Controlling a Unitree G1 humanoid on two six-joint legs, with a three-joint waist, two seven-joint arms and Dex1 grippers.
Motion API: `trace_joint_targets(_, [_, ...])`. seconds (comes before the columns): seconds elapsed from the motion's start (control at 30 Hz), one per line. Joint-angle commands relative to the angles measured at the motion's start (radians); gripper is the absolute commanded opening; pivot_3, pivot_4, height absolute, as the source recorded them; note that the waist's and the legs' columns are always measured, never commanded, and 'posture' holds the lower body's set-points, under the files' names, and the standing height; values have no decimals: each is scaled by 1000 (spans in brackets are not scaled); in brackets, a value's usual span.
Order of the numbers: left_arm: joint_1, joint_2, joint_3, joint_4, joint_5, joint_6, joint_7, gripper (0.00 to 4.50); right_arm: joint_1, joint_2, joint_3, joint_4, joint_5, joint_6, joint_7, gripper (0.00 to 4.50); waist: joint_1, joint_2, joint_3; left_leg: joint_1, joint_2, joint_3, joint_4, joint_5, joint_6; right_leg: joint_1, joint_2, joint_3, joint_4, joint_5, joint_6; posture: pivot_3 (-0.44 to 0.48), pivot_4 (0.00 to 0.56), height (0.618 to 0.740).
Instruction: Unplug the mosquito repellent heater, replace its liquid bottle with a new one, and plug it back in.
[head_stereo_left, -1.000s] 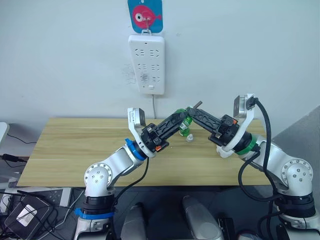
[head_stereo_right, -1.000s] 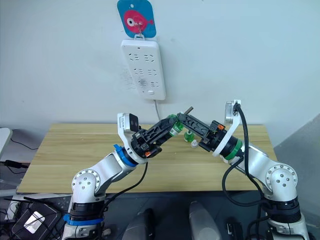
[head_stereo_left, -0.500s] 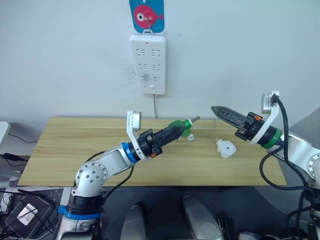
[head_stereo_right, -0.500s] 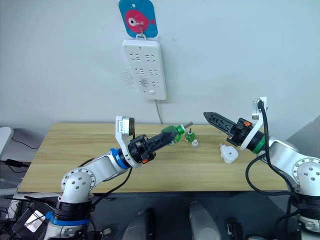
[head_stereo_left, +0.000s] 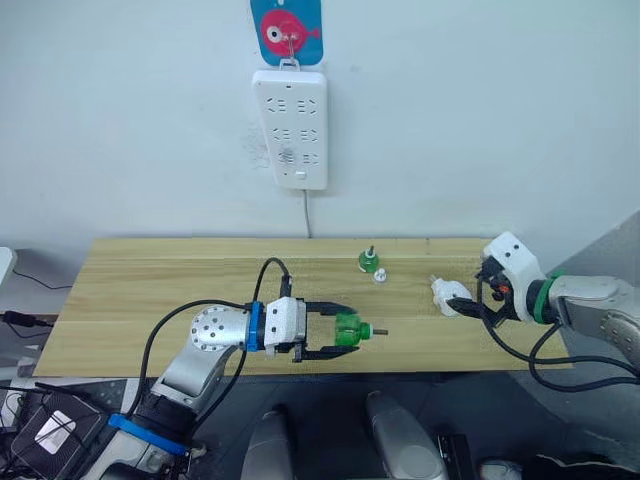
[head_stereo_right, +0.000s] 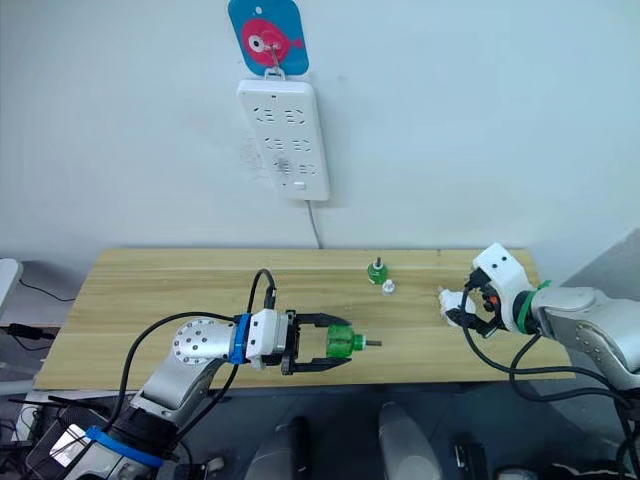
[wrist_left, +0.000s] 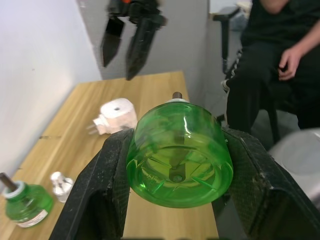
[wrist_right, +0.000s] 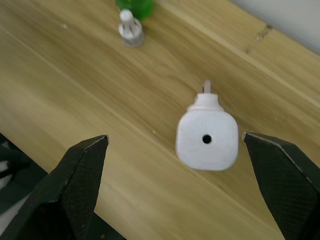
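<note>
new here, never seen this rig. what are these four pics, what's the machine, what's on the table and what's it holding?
It is a two-armed humanoid robot; each arm ends in a gripper of two black fingers. Two pictures come from a stereo camera on its head, looking down over a wooden table. The other two come from cameras on its wrists, looking along the fingers.

The left gripper is shut on a green bottle with a bare wick, holding it sideways near the table's front edge. The right gripper is open, over the white heater lying on the table.

Also on the table: another green bottle standing upright, with a small white cap beside it. A white power strip hangs on the wall.
</note>
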Motion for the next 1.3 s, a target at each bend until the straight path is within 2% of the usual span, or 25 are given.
trace_joint_targets(0.03, [9,-8,5,-7,9,-37,-21,2339,-66,46,58,77,-111,37,10,4500,1,0,0,0,0,0,0,0,0,0,0,0,0,0,0,-270,251,740])
trace_joint_targets(0.23, [18,-27,1,-20,22,-5,-3,2339,-160,131,145,241,-258,21,85,4500,4,0,0,0,0,0,0,0,0,0,0,-1,0,0,0,-262,252,740])
trace_joint_targets(0.57, [45,-32,2,-84,26,58,15,2339,-273,235,219,496,-432,-44,234,4500,4,0,0,0,0,-2,0,0,0,1,0,-2,1,0,1,-229,249,740])
trace_joint_targets(0.93, [60,-21,5,-121,26,90,12,2339,-346,327,230,727,-568,-124,354,4500,5,0,0,0,0,-4,0,0,0,2,0,-4,1,0,1,-208,243,740])
trace_joint_targets(1.13, [62,-19,5,-128,27,99,9,2339,-358,357,221,792,-628,-164,389,4500,6,0,0,0,-1,-4,0,0,0,2,0,-4,1,0,0,-206,237,740])
trace_joint_targets(1.2, [62,-19,4,-127,27,98,9,2339,-356,366,211,809,-641,-176,391,4144,5,0,0,0,-1,-4,0,0,0,2,0,-4,1,0,0,-206,234,740])
trace_joint_targets(1.3, [62,-20,2,-123,29,94,8,2339,-351,378,194,816,-646,-182,397,3203,4,1,0,1,-1,-5,1,0,0,2,0,-4,1,0,0,-214,228,740])
